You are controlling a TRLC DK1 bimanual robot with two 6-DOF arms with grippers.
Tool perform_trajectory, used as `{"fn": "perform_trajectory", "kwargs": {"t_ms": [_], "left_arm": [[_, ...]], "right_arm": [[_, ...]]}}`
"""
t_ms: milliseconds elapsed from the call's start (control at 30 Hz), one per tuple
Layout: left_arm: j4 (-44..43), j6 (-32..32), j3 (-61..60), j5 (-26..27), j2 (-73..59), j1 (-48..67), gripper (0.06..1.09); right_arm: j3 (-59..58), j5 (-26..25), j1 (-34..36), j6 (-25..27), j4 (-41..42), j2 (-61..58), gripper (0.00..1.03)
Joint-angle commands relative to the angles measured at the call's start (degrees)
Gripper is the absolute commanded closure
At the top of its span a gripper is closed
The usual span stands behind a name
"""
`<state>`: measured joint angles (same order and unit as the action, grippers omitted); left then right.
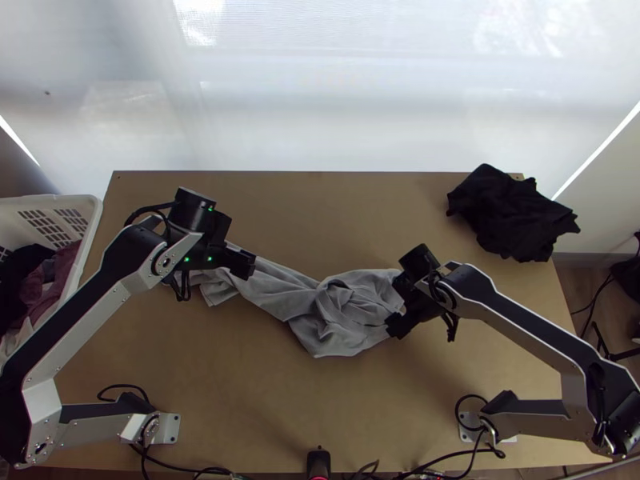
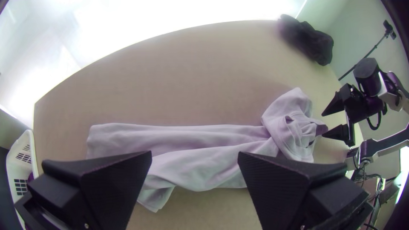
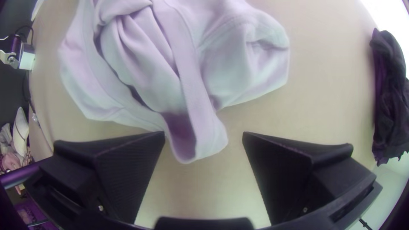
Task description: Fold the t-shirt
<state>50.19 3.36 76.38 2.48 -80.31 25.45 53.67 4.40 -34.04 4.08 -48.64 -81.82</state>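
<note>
In the top view, the grey t-shirt (image 1: 340,316) lies bunched mid-frame on the counter (image 1: 240,392), my left claw (image 1: 214,276) over its left stretch, my right claw (image 1: 396,304) at its right end. The left wrist view shows my left claw spread; the right wrist view, my right claw likewise.

Primary light enters from the far side through the pale backdrop (image 1: 320,104). Top view: glare patches appear at its far left and far right; the table (image 1: 240,416) is evenly and moderately lit. Left wrist view: the backdrop is overexposed to white. Shadows are soft and lie in the folds of the shirt (image 1: 344,308). The black cloth (image 1: 512,212) returns little detail. Both wrist views: fisheye distortion bows the table edges; corners are dark.
</note>
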Motion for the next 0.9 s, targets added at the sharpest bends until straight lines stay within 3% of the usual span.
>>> {"fn": "perform_trajectory", "kwargs": {"t_ms": [0,100,200,233,400,867], "left_arm": [[0.0,-0.4,-0.3,0.0,-0.4,0.3,0.1],[0.1,-0.5,-0.5,-0.1,-0.3,0.2,0.1],[0.0,-0.5,-0.8,-0.1,-0.2,0.2,0.1],[0.0,-0.5,-0.9,-0.1,-0.2,0.2,0.1],[-0.2,-0.6,-1.0,-0.1,-0.3,0.2,0.1],[0.0,-1.0,0.9,-0.1,0.3,0.2,0.1]], "right_arm": [[-0.8,0.2,0.2,0.2,3.6,-2.5,0.38],[0.0,0.3,0.2,0.4,4.3,-2.0,0.65],[0.6,0.3,0.4,1.6,5.5,-0.6,0.97],[1.2,0.3,0.5,1.8,5.5,-0.3,1.0],[7.6,0.2,0.7,1.9,4.7,2.5,1.0],[47.8,-3.3,0.9,3.3,-4.1,-1.1,1.0]]}}
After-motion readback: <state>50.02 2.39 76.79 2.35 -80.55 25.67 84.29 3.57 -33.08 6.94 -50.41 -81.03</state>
